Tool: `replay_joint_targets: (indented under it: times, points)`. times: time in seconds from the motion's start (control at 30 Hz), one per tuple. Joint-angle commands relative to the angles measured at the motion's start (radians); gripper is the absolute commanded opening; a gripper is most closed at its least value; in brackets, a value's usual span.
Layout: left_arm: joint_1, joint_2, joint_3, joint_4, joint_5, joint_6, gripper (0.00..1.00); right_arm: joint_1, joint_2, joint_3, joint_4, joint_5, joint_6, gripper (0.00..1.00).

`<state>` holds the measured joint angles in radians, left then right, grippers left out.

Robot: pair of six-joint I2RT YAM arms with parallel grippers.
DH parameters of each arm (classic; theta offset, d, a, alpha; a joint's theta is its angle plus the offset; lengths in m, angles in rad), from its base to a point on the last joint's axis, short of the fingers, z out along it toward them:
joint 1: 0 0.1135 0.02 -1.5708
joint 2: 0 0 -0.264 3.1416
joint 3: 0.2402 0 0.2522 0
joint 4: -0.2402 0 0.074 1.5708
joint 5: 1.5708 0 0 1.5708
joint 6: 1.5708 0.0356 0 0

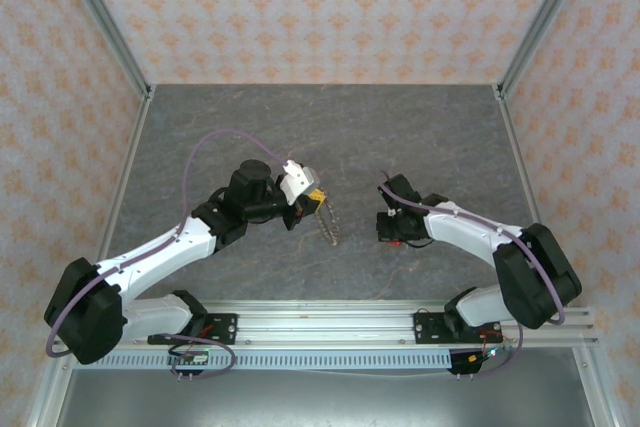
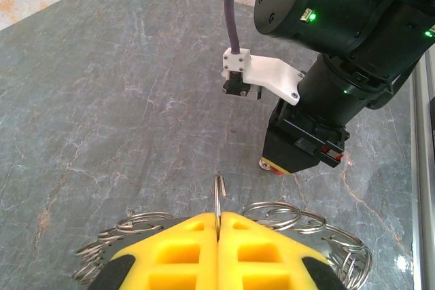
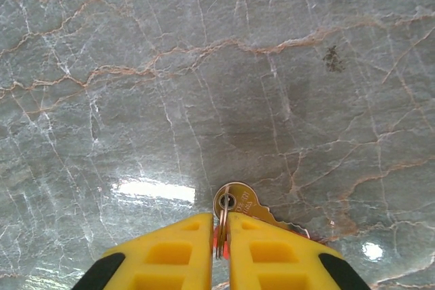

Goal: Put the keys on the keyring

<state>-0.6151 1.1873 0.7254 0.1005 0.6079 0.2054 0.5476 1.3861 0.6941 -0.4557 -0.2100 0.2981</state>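
The left gripper (image 2: 219,216) is clenched on the keyring (image 2: 219,191), pinching its thin rim edge-on. It holds the ring above the surface (image 2: 102,100) near the middle, a little toward the near edge. The right gripper (image 3: 221,221), just right of the middle, has its fingers drawn nearly together on a small brass key (image 3: 236,202).

Both pieces are probably stiff, light, slick metal. The ring would be best held by the rim with its hole left free, and the key by its head.

The top view shows the two grippers facing each other, apart, with the ring dangling. The left wrist view adds wire loops (image 2: 272,212) fanned out to either side of the fingers. The right wrist view shows the key's hole and something red between the pads. I cannot tell whether the key touches the surface.
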Motion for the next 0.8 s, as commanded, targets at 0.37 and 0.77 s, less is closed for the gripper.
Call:
replay_joint_targets:
  times: [0.37,0.77]
  points:
    - [0.0,-0.003,0.04,0.016,-0.01,-0.015,0.0,0.003,0.021,0.029,-0.037,0.029,0.007,0.12]
    - [0.0,0.001,0.047,0.011,-0.008,-0.013,0.0,0.003,-0.047,0.024,-0.03,0.016,-0.017,0.04]
